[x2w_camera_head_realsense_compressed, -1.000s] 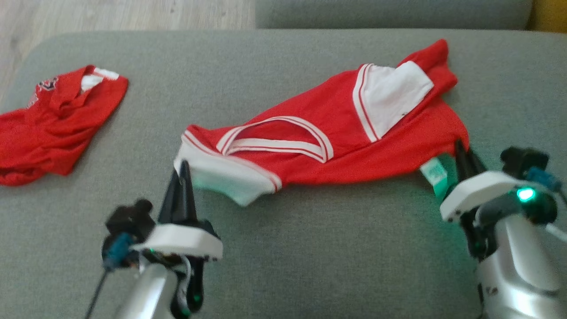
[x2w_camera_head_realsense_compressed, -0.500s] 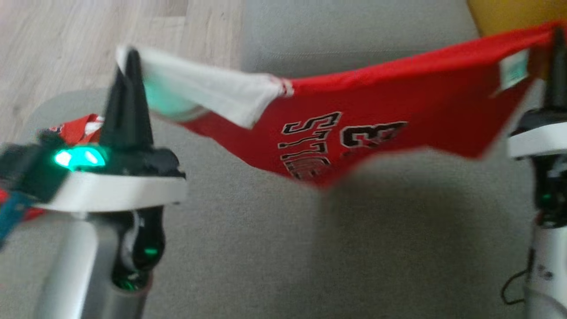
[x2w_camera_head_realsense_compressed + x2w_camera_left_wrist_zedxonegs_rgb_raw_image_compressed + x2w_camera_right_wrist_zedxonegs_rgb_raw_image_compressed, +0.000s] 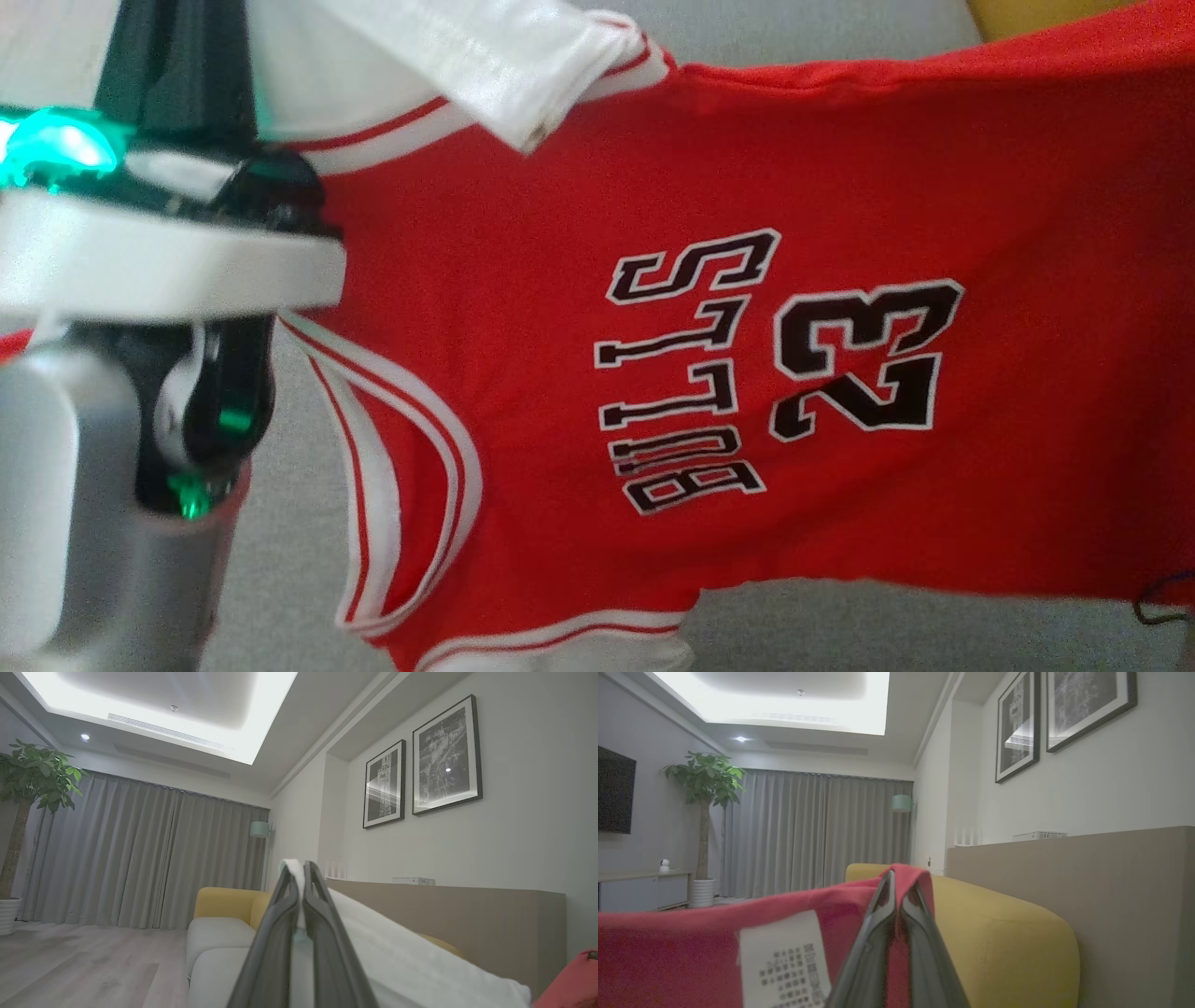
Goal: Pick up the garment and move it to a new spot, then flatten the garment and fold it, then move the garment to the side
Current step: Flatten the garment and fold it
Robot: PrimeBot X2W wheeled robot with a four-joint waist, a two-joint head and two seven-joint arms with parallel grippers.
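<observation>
Lifted higher than half a second ago, the red basketball jersey with short white sleeves and white trim (image 3: 579,187) now hangs spread across the middle of the head view. It is in front of the grey upholstered seat (image 3: 280,560), its black lettering and number 23 turned sideways. My left hand (image 3: 299,872) is clenched on its white edge, and my right hand (image 3: 900,879) on a red corner beside the white care label (image 3: 784,961).

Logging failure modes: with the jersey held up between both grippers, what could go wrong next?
The left gripper pinches only the white edge of the jersey at its tips; it could slip out. The right gripper holds just a thin red fold near the care label. The white flap folded over may land creased.
</observation>
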